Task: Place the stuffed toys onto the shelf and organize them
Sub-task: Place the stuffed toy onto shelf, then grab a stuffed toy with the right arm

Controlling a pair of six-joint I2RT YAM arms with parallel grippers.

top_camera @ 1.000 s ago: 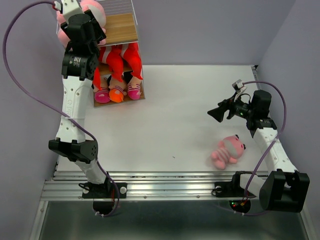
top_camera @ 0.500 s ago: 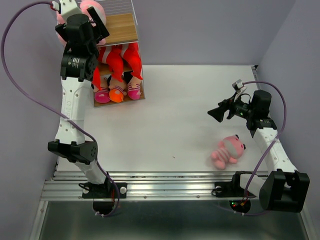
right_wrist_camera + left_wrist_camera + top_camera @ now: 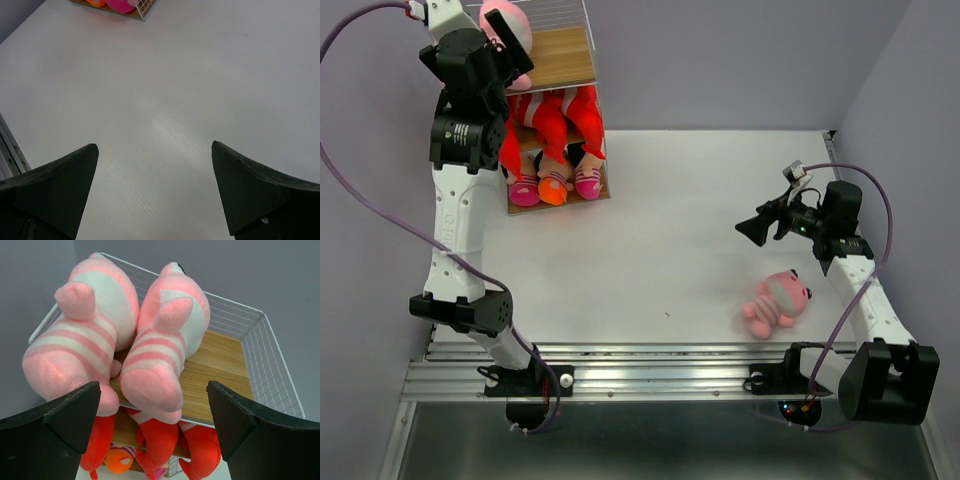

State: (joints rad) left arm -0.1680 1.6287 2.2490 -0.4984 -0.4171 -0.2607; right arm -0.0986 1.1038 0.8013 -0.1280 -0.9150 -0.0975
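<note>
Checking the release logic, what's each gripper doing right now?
Left gripper: open, holding nothing, facing two pink striped toys on the shelf.
Right gripper: open, empty, over the table.

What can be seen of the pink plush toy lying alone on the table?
The pink plush toy is a soft, fuzzy animal, pink with paler bands, with a round head. It lies alone on the white table, head toward the far right, stubby limbs toward the near left. Only the table touches it. The right arm passes close beside it; the open right gripper hangs farther back, apart from it.
</note>
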